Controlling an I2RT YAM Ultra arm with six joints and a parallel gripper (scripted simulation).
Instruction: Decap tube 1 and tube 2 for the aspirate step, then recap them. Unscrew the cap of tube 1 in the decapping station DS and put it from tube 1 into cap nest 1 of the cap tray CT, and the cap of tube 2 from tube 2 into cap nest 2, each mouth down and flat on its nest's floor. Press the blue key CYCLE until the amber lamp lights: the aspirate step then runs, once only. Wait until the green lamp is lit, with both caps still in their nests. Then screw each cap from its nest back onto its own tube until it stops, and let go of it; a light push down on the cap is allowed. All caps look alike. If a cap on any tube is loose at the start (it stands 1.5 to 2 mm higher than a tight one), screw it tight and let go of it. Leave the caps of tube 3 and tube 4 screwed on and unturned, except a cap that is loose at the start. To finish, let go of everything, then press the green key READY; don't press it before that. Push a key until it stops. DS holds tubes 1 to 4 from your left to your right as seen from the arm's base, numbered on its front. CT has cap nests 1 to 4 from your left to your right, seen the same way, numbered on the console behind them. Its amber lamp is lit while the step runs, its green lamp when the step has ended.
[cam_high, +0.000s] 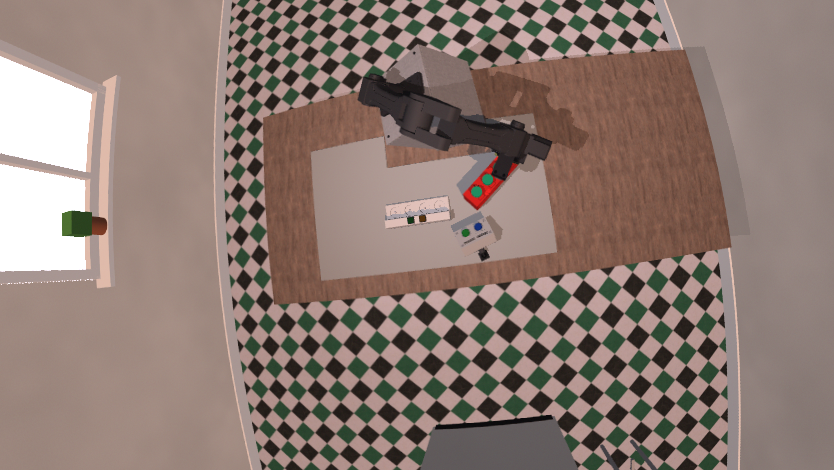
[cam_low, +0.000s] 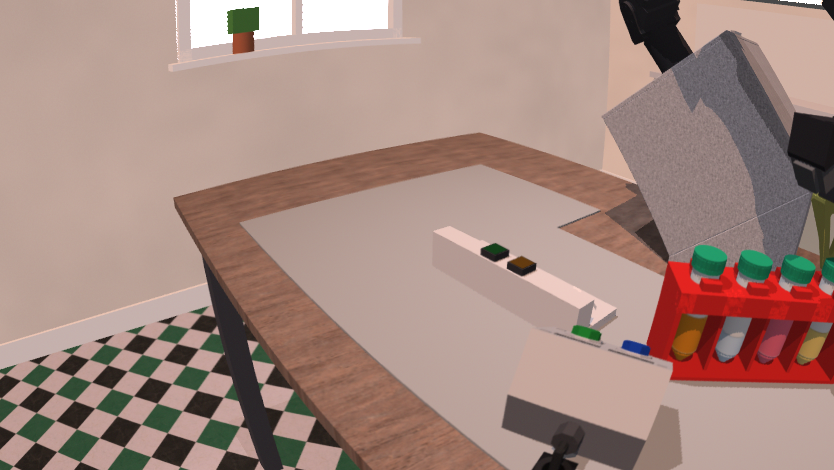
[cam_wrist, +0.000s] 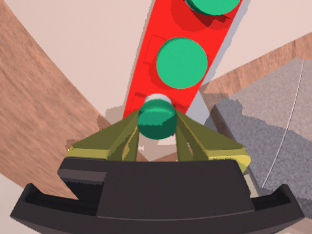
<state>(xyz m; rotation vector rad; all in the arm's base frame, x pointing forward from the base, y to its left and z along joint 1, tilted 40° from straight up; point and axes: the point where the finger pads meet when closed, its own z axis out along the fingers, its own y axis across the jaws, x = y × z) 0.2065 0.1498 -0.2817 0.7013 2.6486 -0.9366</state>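
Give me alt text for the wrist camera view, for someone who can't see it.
The gripper is shut on a green tube cap at the near end of a red rack, its olive fingers on either side of the cap. Two more green caps run away up the rack, with a grey block at right.

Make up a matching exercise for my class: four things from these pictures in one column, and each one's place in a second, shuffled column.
Things
1. plant pot
2. blue key
3. amber lamp
4. gripper

Places
A. on the long white console, beside the green lamp
B. closed around the end cap of the red tube station
C. on the window sill
D. on the small box, beside the green key

Pairs: 1-C, 2-D, 3-A, 4-B
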